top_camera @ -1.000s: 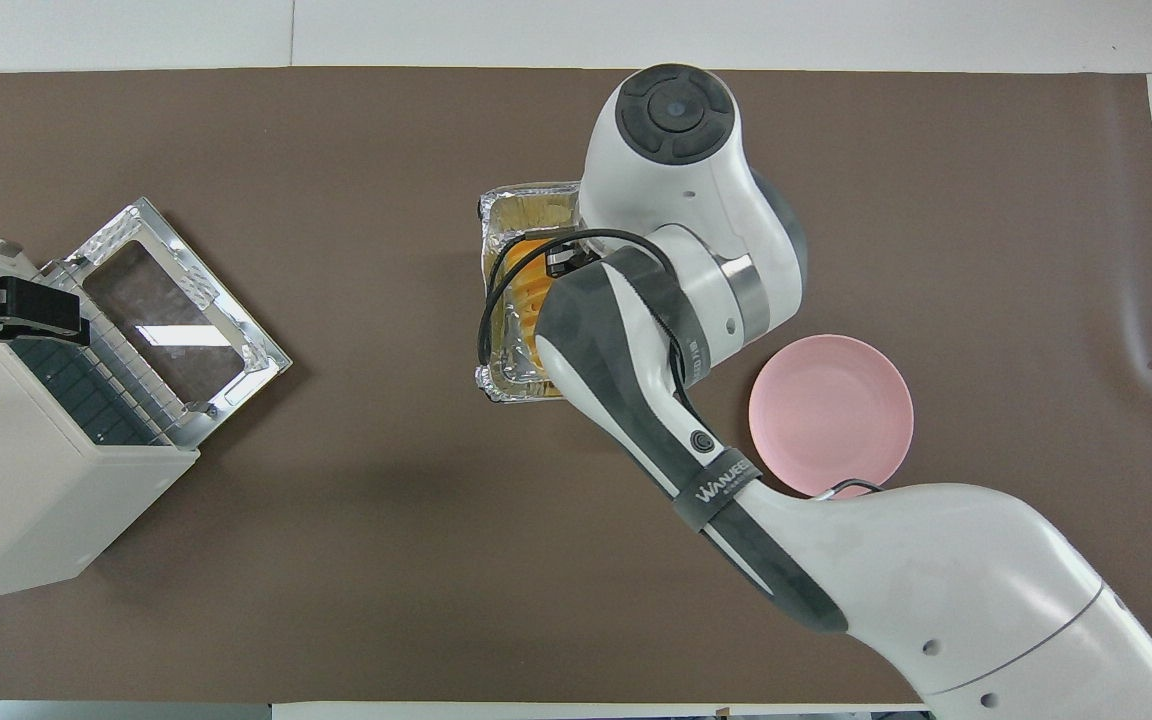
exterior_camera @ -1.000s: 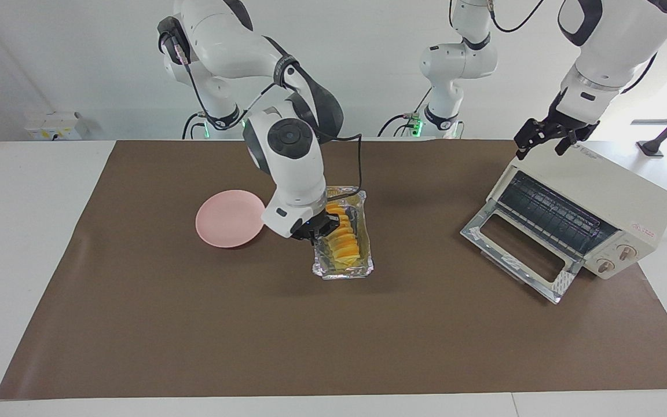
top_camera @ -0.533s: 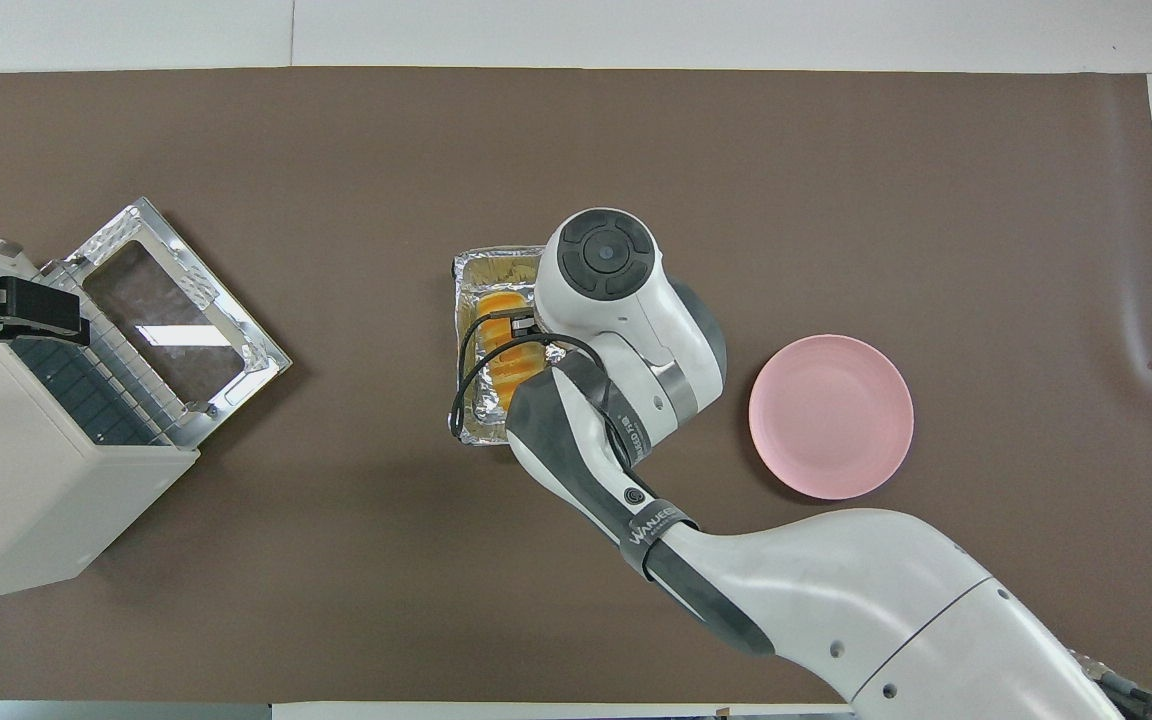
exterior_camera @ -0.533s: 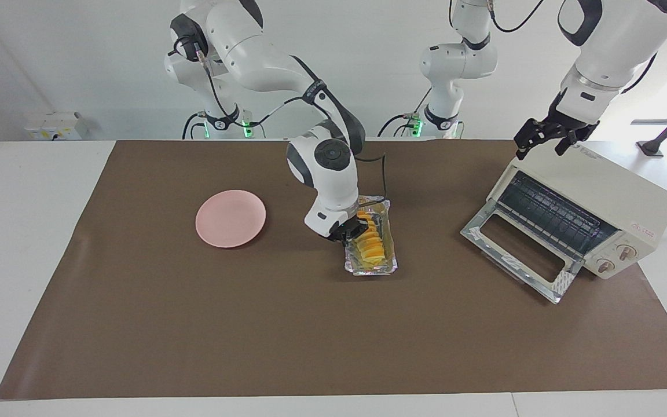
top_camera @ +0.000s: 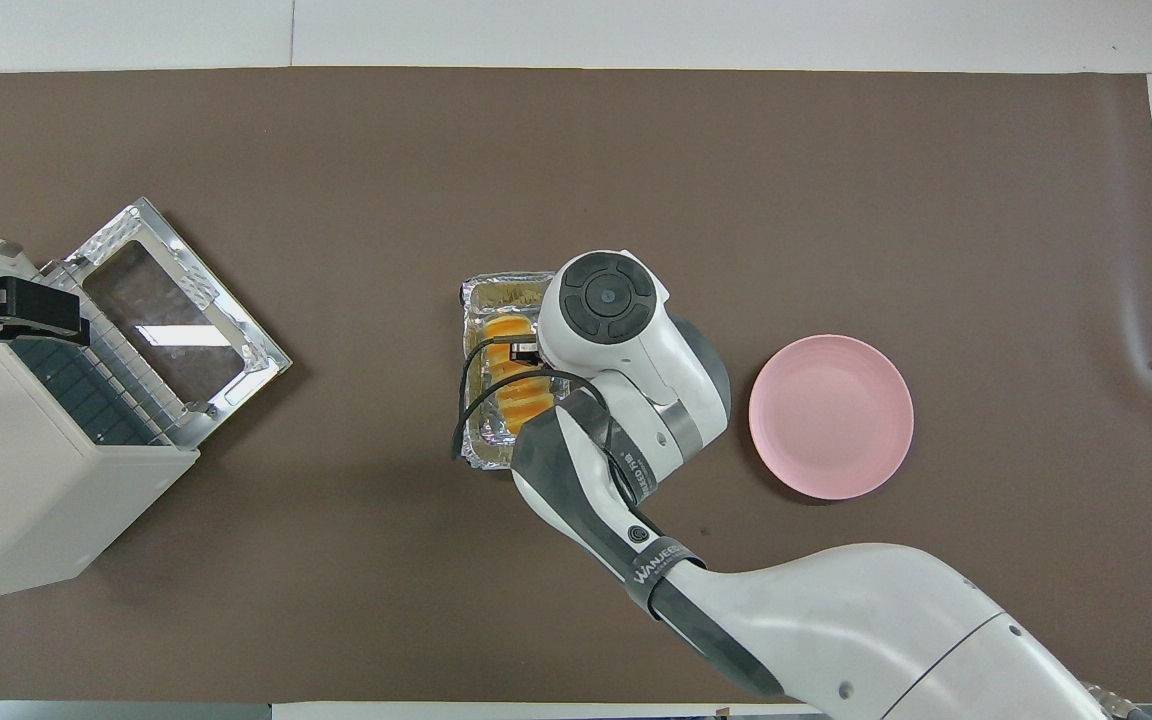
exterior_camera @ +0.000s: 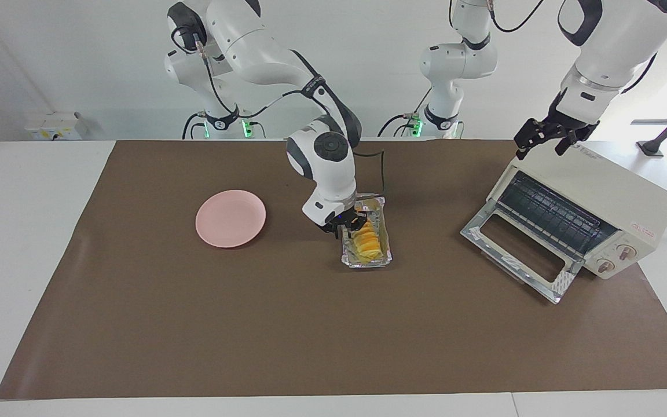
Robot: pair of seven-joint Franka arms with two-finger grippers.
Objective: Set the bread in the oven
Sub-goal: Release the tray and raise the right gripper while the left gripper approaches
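Observation:
The bread [exterior_camera: 368,240], a yellow-orange ridged loaf, lies in a crinkled silver foil tray [exterior_camera: 362,263] at the middle of the brown mat. My right gripper [exterior_camera: 346,225] is opening at the tray's rim on the side toward the pink plate, with one finger over the bread [top_camera: 516,385]. The tray [top_camera: 481,455] is low, at or just above the mat. The cream oven [exterior_camera: 600,185] stands at the left arm's end, its glass door [exterior_camera: 519,249] dropped open and the wire rack showing. My left gripper [exterior_camera: 542,143] is open, over the oven's top, and waits.
A round pink plate [exterior_camera: 230,218] lies on the mat toward the right arm's end, beside the tray. The brown mat [exterior_camera: 252,336] covers most of the white table. The right arm's forearm [top_camera: 836,620] hangs over the mat near the robots.
The right gripper has carried the tray with the bread toward the robots, lower and a little nearer to the oven. The left arm has not moved.

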